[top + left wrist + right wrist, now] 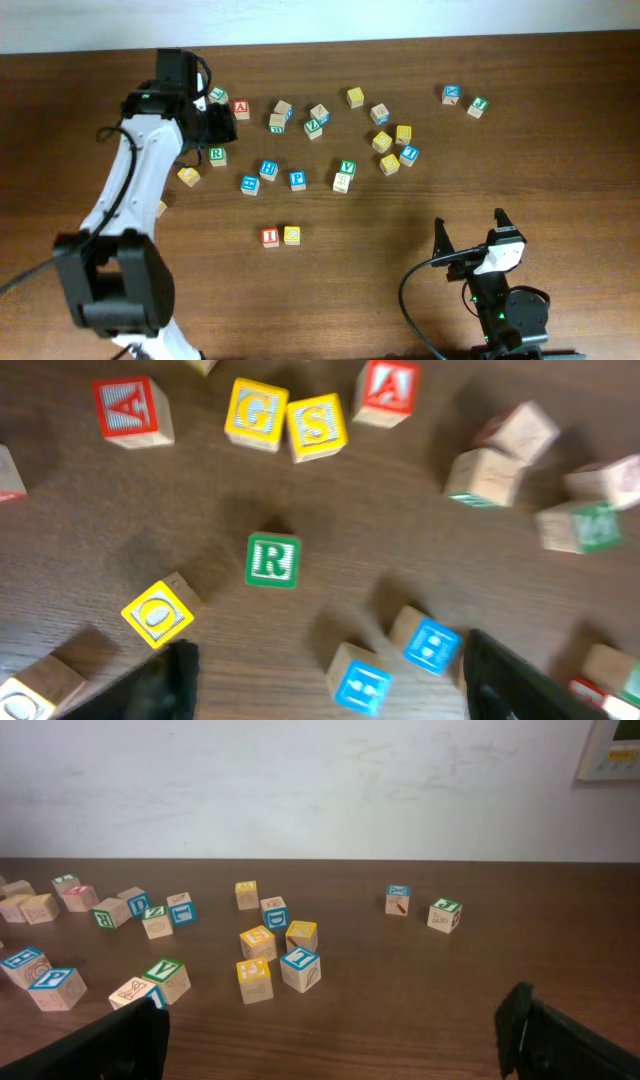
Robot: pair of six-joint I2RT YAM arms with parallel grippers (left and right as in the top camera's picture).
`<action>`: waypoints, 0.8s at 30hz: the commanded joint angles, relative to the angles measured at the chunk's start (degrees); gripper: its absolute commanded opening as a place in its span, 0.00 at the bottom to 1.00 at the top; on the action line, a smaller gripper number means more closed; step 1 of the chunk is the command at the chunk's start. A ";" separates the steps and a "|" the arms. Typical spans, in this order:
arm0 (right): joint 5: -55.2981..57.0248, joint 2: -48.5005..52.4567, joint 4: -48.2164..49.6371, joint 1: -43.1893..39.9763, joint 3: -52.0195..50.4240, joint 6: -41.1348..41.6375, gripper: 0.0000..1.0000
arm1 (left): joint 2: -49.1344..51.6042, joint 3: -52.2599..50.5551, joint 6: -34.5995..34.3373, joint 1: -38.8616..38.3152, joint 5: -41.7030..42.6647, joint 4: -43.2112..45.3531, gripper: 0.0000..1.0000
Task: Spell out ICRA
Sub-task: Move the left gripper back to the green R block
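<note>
Hovering far left, the left claw (328, 642) is gaping, R block (272, 560) sitting just ahead between its fingers (160, 685); the right claw (340, 1002), also apart, is resting well away.

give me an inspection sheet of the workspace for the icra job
surface: dark wood table, no spills seen
job's things: red I cube front centre, a yellow cube right beside it, letter too small to read; green R cube near the left gripper; red A cube at the back
clutter: many other letter cubes scattered, including a blue P cube
grippers: left gripper open, empty; right gripper open, empty, apart from the cubes
cables: black cable looped by the right arm
surroundings: white wall, wall panel
</note>
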 commanded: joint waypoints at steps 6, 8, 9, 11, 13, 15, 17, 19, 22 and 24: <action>0.24 -0.44 -0.33 -0.37 -0.31 0.20 0.98 | 10.82 0.35 1.05 0.31 -6.95 3.96 0.55; 0.24 -0.44 -0.33 -0.37 -0.31 0.22 0.98 | 11.72 0.35 2.21 0.31 -6.93 5.60 0.54; 0.24 -0.44 -0.33 -0.37 -0.31 0.22 0.98 | 12.90 0.35 3.50 0.31 -6.95 6.08 0.54; 0.24 -0.44 -0.33 -0.37 -0.31 0.20 0.98 | 15.12 0.35 3.63 0.35 -6.93 6.95 0.57; 0.24 -0.44 -0.33 -0.37 -0.31 0.20 0.98 | 15.21 0.35 3.63 0.33 -6.91 8.85 0.51; 0.24 -0.44 -0.33 -0.37 -0.31 0.20 0.98 | 15.21 0.35 3.65 0.37 -6.93 9.05 0.47; 0.24 -0.44 -0.33 -0.37 -0.31 0.20 0.98 | 15.28 0.33 3.65 0.35 -6.93 8.87 0.49; 0.24 -0.44 -0.33 -0.37 -0.31 0.20 0.98 | 15.98 0.33 3.65 0.35 -6.91 8.68 0.50; 0.24 -0.44 -0.33 -0.37 -0.31 0.20 0.98 | 17.14 0.33 3.63 0.35 -6.93 8.20 0.45; 0.24 -0.44 -0.33 -0.37 -0.31 0.20 0.98 | 17.11 0.35 3.65 0.44 -6.95 8.66 0.37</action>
